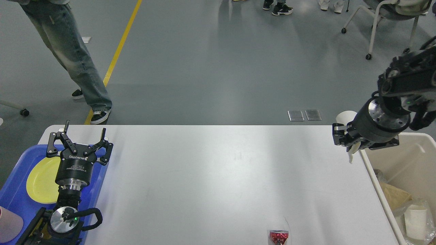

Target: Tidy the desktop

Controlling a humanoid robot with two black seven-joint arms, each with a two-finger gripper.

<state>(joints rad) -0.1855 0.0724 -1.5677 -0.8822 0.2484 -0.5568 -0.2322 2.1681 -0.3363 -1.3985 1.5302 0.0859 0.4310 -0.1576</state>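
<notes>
The left gripper (81, 137) hangs with fingers spread and empty above a blue tray (15, 200) holding a yellow plate (41, 180). The white desktop (211, 183) stretches between both arms, a red wrapper (278, 236) near its front edge. The right gripper (344, 140) clamps a white paper cup (344, 118), just left of the beige bin (402, 160).

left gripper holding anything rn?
No. The left gripper hovers over the blue tray with its fingers spread and nothing between them.
</notes>
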